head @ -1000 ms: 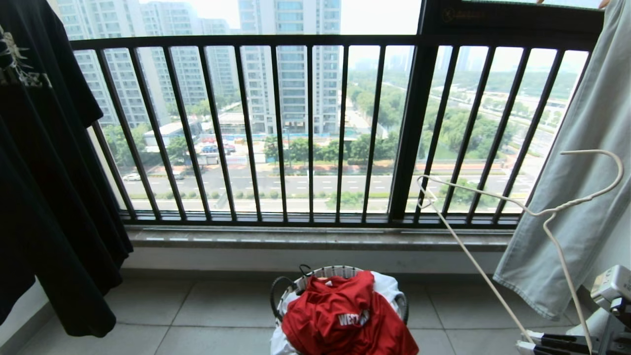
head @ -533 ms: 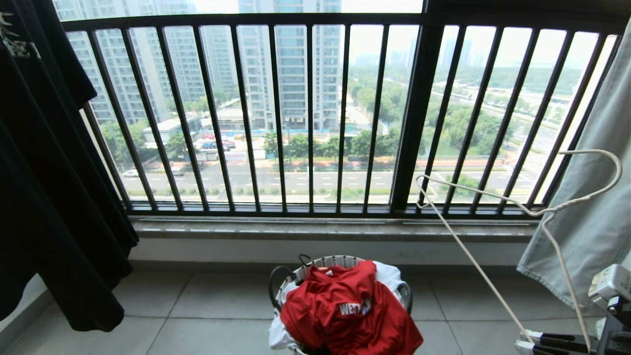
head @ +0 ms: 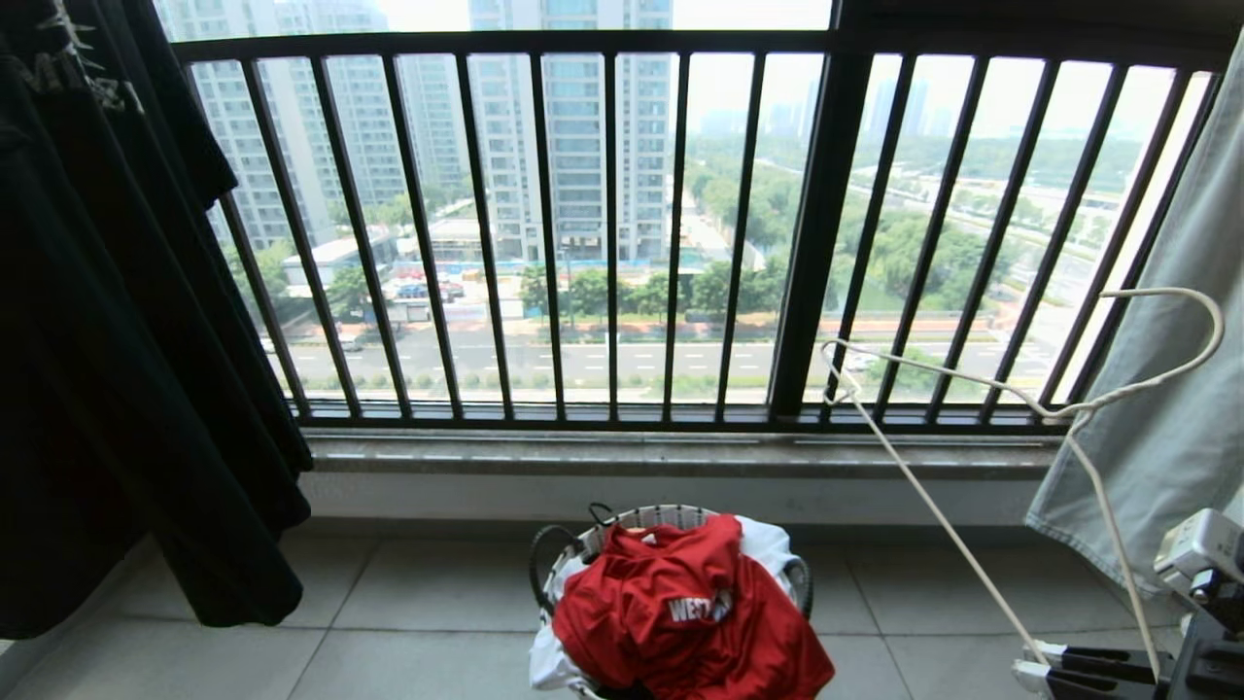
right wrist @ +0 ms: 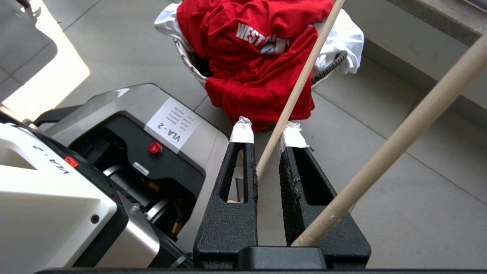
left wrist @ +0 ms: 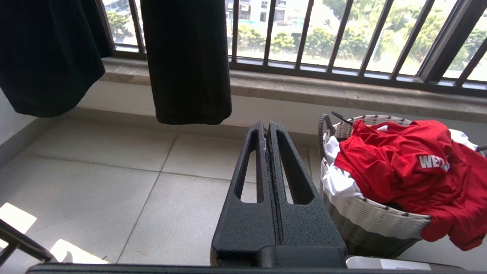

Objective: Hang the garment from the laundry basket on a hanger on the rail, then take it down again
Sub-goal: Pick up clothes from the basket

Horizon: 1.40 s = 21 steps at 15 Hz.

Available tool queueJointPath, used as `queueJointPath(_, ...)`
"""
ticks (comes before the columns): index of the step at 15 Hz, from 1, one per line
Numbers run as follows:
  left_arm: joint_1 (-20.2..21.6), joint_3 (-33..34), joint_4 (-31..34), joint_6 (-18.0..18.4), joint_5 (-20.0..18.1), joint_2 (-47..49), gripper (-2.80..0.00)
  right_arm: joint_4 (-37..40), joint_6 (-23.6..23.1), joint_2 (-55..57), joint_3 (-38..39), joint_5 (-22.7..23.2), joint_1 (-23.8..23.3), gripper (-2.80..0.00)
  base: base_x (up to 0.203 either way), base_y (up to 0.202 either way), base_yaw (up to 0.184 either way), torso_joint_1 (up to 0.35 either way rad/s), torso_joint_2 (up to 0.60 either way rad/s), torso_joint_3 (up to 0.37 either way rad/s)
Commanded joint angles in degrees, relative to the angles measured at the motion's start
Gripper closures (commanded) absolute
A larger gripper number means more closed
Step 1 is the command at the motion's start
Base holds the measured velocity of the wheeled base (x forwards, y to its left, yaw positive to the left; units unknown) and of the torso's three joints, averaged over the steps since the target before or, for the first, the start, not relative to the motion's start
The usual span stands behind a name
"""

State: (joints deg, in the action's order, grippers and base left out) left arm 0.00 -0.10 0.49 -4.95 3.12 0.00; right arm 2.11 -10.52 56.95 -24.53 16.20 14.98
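Note:
The red garment (head: 680, 612) lies crumpled on top of the small woven laundry basket (head: 641, 515) on the floor below the window. My right gripper (head: 1032, 671) is low at the right, shut on a lower corner of the thin white hanger (head: 1108, 401), whose hook points up and to the right. In the right wrist view the hanger (right wrist: 299, 83) runs between the taped fingertips of the right gripper (right wrist: 267, 133), above the garment (right wrist: 258, 49). My left gripper (left wrist: 266, 125) is shut and empty, parked to the left of the basket (left wrist: 373, 217). The rail is out of view.
A black T-shirt (head: 117, 340) hangs at the left and pale trousers (head: 1166, 389) at the right. The dark balcony railing (head: 612, 243) and stone sill (head: 632, 452) stand behind the basket. My own base (right wrist: 152, 144) is close beside the basket.
The whole head view has shifted as the camera moved: railing and basket sit higher, the black T-shirt further right. The right gripper still holds the hanger the same way.

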Motion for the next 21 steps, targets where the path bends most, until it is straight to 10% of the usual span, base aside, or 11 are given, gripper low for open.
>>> queueJointPath(1,0.00,0.01,0.03,-0.06,0.04,0.01,0.00,0.08,-0.11,0.54,-0.35,0.06,-0.04,0.00,0.000,0.000,0.000,0.000,0.00,0.000)
queueJointPath(21,0.00,0.01,0.04,-0.06,0.04,0.00,0.00,-1.59,0.32,0.44,-0.87,0.14,-7.86,0.00,0.000,0.000,0.000,0.000,0.00,0.000)
